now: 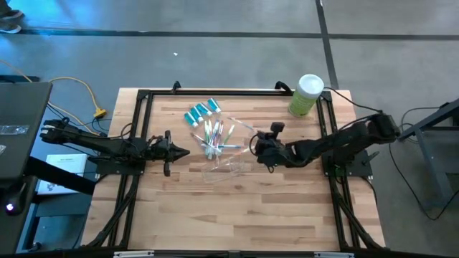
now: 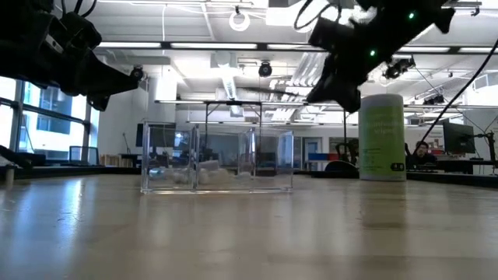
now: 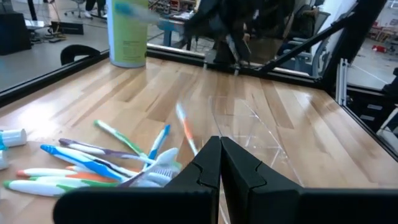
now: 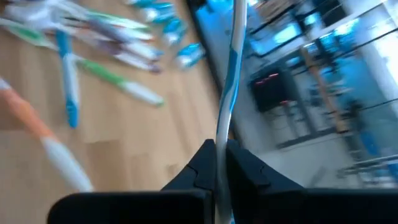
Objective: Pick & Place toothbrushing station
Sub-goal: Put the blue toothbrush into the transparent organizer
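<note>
Several multicoloured toothbrushes (image 1: 215,136) lie in a loose pile on the wooden table, with teal-and-white toothpaste tubes (image 1: 201,113) just beyond them. A clear plastic container (image 2: 218,159) stands on the table near the pile. My right gripper (image 1: 257,147) hangs above the table to the right of the pile, shut on a blue-and-white toothbrush (image 4: 231,74). My left gripper (image 1: 185,152) is shut and holds nothing. It hovers left of the pile and points level toward it. My right gripper pinches the shaft (image 4: 221,134) of the blue-and-white toothbrush between its two fingers. The toothbrush runs along the fingers and sticks out well past their tips. It is lifted clear of the table. Which end is held, I cannot tell.
A light-green canister with a white lid (image 1: 307,94) stands at the far right corner of the table. A black frame (image 1: 143,97) borders the tabletop. Bare wood (image 1: 237,215) stretches along the near half.
</note>
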`<state>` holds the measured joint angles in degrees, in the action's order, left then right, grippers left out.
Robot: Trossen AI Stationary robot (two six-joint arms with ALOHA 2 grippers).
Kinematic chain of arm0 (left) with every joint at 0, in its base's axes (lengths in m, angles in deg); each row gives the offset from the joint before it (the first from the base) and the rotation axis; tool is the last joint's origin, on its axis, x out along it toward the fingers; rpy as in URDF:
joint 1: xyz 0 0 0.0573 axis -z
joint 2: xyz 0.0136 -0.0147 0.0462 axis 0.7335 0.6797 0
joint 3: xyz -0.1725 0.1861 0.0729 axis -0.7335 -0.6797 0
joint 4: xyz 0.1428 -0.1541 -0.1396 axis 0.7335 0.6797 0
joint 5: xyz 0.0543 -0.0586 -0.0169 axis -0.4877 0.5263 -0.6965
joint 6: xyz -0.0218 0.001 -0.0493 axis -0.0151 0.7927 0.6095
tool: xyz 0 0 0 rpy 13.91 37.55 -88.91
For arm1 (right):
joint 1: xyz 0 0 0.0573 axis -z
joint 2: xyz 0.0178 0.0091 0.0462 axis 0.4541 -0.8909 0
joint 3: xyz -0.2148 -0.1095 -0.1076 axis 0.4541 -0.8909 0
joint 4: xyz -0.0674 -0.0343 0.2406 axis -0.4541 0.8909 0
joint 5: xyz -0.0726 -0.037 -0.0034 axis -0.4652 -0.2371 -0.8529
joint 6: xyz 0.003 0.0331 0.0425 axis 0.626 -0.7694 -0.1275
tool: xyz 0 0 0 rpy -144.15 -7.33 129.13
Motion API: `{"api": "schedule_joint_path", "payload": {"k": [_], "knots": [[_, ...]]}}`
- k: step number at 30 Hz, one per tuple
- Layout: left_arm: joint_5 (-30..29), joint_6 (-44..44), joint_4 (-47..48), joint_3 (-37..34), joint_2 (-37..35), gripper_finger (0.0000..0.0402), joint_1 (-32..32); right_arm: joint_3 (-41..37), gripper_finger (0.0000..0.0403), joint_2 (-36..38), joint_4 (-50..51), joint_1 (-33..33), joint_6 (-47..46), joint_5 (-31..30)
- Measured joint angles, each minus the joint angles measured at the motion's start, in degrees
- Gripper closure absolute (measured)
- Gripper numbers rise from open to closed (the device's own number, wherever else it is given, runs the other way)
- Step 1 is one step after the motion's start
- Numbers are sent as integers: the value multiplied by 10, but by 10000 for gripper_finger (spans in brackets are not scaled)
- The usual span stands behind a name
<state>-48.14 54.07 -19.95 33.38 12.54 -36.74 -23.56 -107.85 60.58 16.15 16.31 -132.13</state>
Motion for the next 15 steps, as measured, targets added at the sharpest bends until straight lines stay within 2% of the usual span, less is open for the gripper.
{"api": "schedule_joint_path", "payload": {"k": [4, 8, 15], "knots": [[0, 0, 0, 0, 5, 398, 2, 15, 391, 18, -6, -18, 74, -53], [0, 0, 0, 0, 9, 398, 2, 45, 393, 13, -12, -45, 177, -76], [3, 51, 0, 0, 12, 398, 2, 83, 393, -28, -132, -106, 427, -137]]}}
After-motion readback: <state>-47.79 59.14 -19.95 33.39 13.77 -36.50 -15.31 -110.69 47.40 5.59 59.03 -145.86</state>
